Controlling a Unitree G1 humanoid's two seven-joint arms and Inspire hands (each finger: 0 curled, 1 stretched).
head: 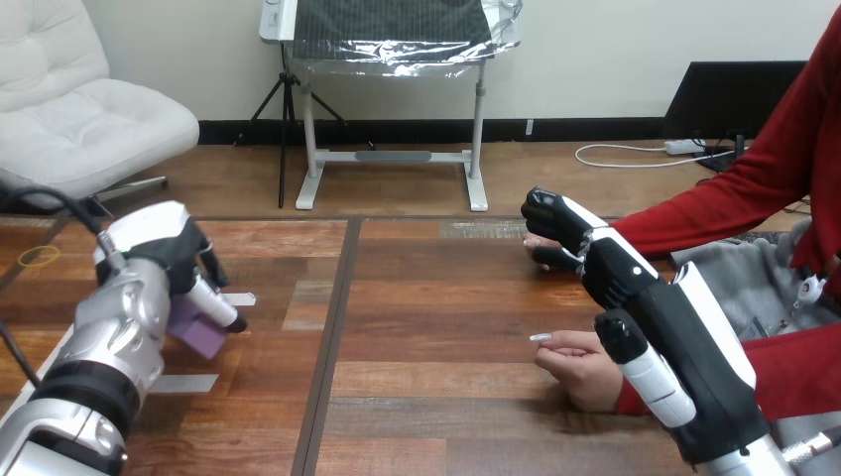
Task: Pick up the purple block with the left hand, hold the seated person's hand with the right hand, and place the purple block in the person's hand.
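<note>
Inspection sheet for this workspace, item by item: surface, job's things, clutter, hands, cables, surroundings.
Surface: wooden table, with a dark seam running front to back.
Job's things: purple block at the table's left, tilted, in the left hand's grasp; person's farther hand at the right, above the table.
Clutter: white tape strip beside the block; second tape strip nearer the robot; person's nearer hand resting on the table.
Hands: left hand has fingers curled on the purple block; right hand has fingers spread open near the person's farther hand.
Cables: black cable at the robot's left arm; white cable on the floor at the back right.
Surroundings: person seated at the table's right side.
</note>
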